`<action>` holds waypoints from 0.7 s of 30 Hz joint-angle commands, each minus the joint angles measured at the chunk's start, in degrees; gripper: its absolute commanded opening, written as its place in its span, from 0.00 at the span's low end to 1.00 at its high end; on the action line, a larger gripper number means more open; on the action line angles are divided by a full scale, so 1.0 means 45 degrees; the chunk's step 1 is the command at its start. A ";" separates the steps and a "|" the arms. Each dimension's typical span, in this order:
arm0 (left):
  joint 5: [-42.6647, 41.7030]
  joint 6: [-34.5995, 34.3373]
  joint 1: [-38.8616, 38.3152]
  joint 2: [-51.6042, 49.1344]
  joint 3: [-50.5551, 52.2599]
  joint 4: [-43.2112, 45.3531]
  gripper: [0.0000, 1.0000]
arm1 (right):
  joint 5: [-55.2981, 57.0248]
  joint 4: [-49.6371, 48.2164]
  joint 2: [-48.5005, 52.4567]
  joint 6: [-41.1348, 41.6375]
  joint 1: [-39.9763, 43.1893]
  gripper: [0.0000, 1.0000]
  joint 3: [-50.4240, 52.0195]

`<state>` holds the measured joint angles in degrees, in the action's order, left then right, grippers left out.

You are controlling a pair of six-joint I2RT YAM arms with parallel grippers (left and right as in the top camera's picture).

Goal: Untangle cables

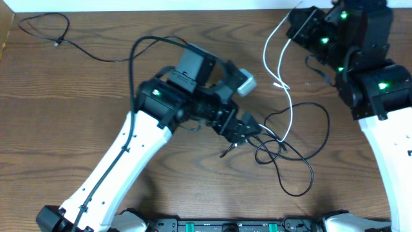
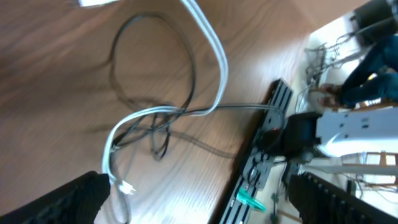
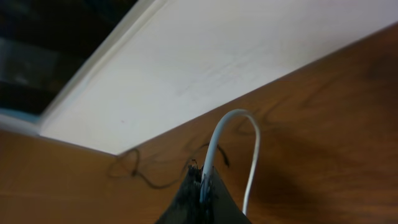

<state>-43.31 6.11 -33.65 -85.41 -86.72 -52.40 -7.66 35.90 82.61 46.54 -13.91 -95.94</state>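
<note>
aloft, white cable (image 1: 266,55) tight in right gripper (image 3: 200,183) (left gripper (image 1: 244,132) wide, beside black cables (image 1: 327,125))

Black cable (image 1: 328,129): thin, loose overlapping loops flat on desk (image 1: 193,187).
White cable (image 1: 265,55): doubled strand, top end pinched in right gripper (image 1: 297,20), lower run crossing into black loops.
Second black cable (image 1: 90,57): well apart, far left of those loops, loosely curled.
</note>
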 commanded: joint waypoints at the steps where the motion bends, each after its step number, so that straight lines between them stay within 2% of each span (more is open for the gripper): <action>1: -0.0126 -0.1365 -0.0646 -0.0073 0.0262 0.0962 0.97 | -0.1423 -0.0083 -0.0117 0.1341 0.0573 0.02 -0.0170; 4: 0.0078 -0.2103 -0.1180 -0.0107 0.0364 0.2268 0.96 | -0.1933 -0.0117 -0.0117 0.1836 0.0865 0.02 -0.0170; 9: 0.2851 -0.4114 -0.2132 -0.0486 0.0403 0.3288 0.96 | -0.2103 -0.0112 -0.0117 0.2040 0.0981 0.02 -0.0170; 14: 0.2880 -0.4163 -0.2861 -0.1370 0.0403 0.3672 0.96 | -0.2205 -0.0112 -0.0117 0.2035 0.1005 0.01 -0.0170; 21: 0.2871 -0.4405 -0.2900 -0.2647 0.0403 0.4138 0.96 | -0.2929 -0.0112 -0.0117 0.2035 0.1399 0.01 -0.0170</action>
<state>-31.35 -12.47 -46.87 -96.05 -85.38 -34.50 -18.65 35.57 82.61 55.09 -9.13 -95.94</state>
